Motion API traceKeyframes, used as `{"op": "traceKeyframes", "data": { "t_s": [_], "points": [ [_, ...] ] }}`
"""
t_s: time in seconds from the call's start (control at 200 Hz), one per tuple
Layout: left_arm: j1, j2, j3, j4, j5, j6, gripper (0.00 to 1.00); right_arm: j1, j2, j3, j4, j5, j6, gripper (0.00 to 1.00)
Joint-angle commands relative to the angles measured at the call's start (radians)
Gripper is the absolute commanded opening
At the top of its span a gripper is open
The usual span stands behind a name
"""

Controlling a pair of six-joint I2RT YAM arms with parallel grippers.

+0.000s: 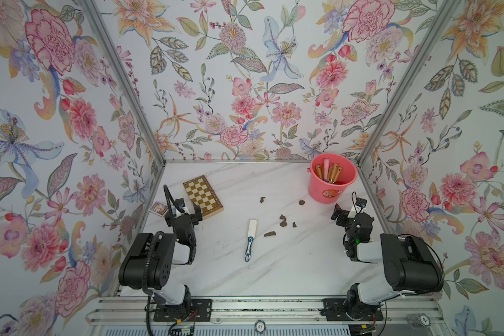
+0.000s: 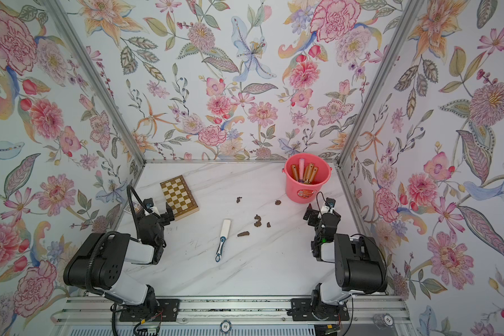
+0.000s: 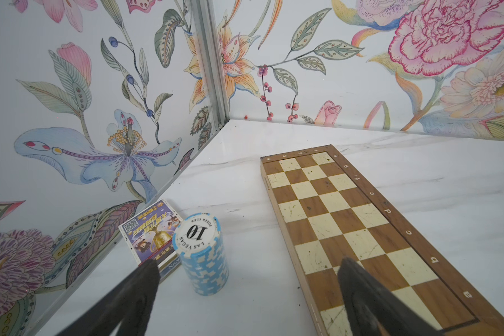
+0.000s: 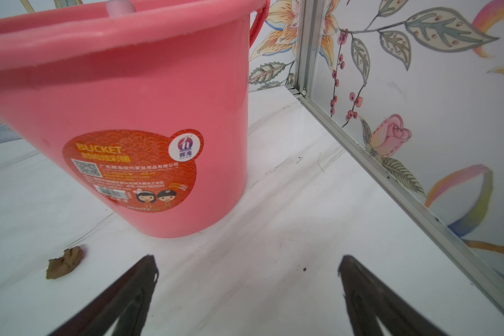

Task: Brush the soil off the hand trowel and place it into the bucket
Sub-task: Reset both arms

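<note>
marble table (image 1: 288, 261) | L end effector (image 3: 248, 261) wide apart, empty | R end effector (image 4: 248, 257) same

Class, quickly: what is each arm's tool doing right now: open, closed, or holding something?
Left tool: open, holding nothing.
Right tool: open, holding nothing.

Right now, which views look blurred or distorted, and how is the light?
Right wrist view: bucket rim soft; left wrist view: chessboard sharp, left gripper blurred; both top views: even light, faint shadows, wide-angle lean in the walls.
</note>
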Motion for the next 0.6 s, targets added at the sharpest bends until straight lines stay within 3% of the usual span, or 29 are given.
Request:
{"op": "traceKeyframes", "data": {
  "t_s": [0.0, 0.596],
  "points": [
    [-0.009, 0.003, 0.001, 0.03, 0.012, 0.011, 0.99, 0.009, 0.002, 0.011, 0.008, 0.02, -0.013, 0.99],
    [-0.005, 0.007, 0.016, 0.006, 0.017, 0.006, 0.99, 0.011, 0.002, 0.012, 0.009, 0.022, -0.013, 0.99]
  ]
}}
